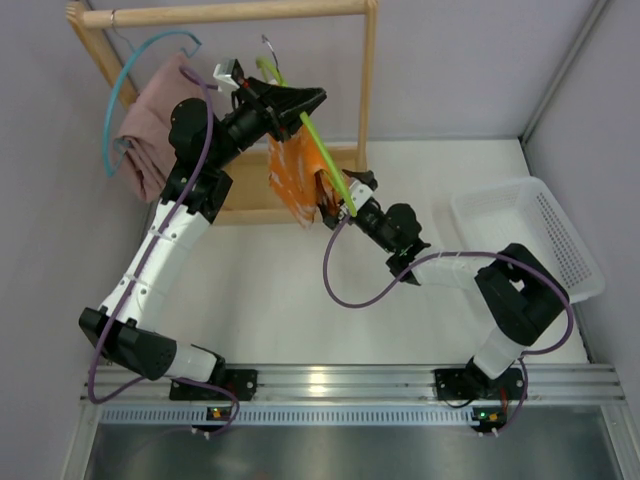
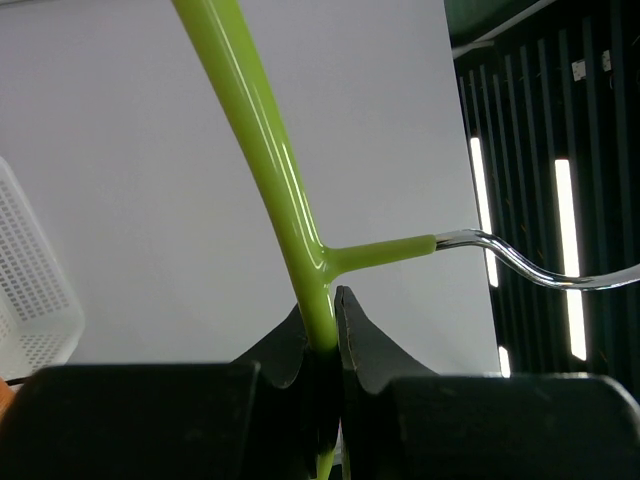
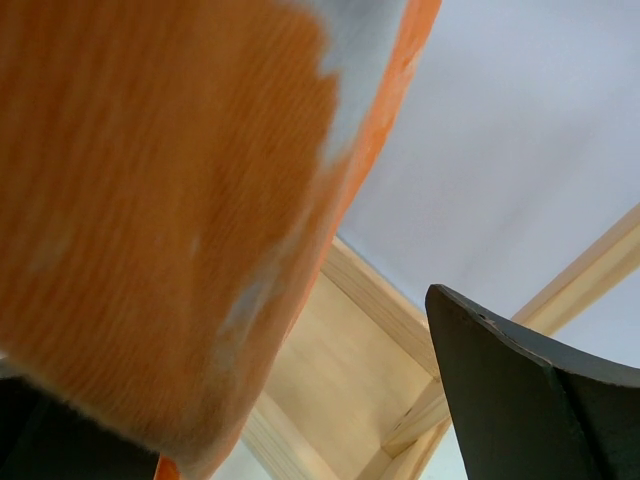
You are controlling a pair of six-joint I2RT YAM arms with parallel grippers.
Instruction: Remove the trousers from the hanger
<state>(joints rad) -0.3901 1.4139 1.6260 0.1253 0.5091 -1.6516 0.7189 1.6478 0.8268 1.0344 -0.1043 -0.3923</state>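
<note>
The orange trousers (image 1: pixel 293 185) hang on a green hanger (image 1: pixel 322 152) in front of the wooden rack (image 1: pixel 368 80), and the pink trousers (image 1: pixel 150 130) hang at the rack's left end. The left gripper (image 2: pixel 325 320) is clamped on the hanger. The right gripper (image 1: pixel 335 207) stands wide at the lower edge of the orange cloth.

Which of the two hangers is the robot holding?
The green hanger, carrying the orange trousers, clamped in the left gripper; the blue hanger hangs on the wooden rail.
</note>
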